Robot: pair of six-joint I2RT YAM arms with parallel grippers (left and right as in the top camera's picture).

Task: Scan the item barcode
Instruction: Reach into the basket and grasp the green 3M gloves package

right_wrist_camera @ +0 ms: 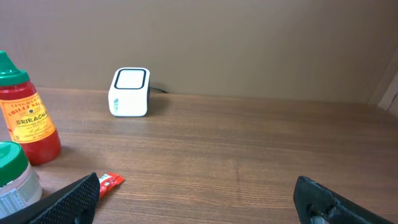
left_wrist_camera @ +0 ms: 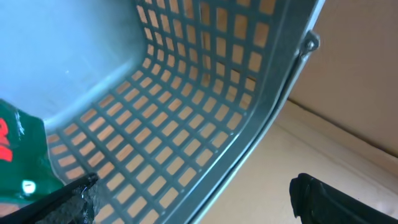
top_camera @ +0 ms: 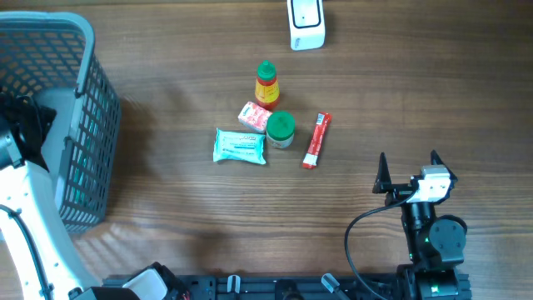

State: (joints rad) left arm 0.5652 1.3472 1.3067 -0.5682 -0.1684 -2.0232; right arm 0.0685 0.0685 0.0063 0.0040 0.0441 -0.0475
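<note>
The left gripper (left_wrist_camera: pixel 193 186) hung above the basket's rim with its fingers (left_wrist_camera: pixel 65 200) released, spread wide and holding nothing. Only mesh wall, rim and the tan surface outside the basket showed between them. A green packet (left_wrist_camera: pixel 18 155) with red print lay on the basket floor below one finger. Whether it touched that finger could not be told, and only a corner of it was in view.

The right gripper (top_camera: pixel 408 162) sat low over the table (top_camera: pixel 166 208) near its right front. Its fingers (right_wrist_camera: pixel 329 200) were also fully spread, gripping and touching nothing.

The basket was grey plastic lattice at the table's left edge.

The scanner (top_camera: pixel 306 23), a small white box with a dark-framed window, stood at the far edge, well apart from both grippers.

The other items were clustered mid-table:
- A red sriracha bottle (top_camera: pixel 266 83) with a green cap stood upright.
- A small carton (top_camera: pixel 255 115) lay just in front of it.
- A green-lidded jar (top_camera: pixel 281 129) stood against the carton.
- A teal packet (top_camera: pixel 240 146) lay flat to the jar's left.
- A red stick (top_camera: pixel 316 140) lay to its right, apart from it.

No barcode could be made out.
</note>
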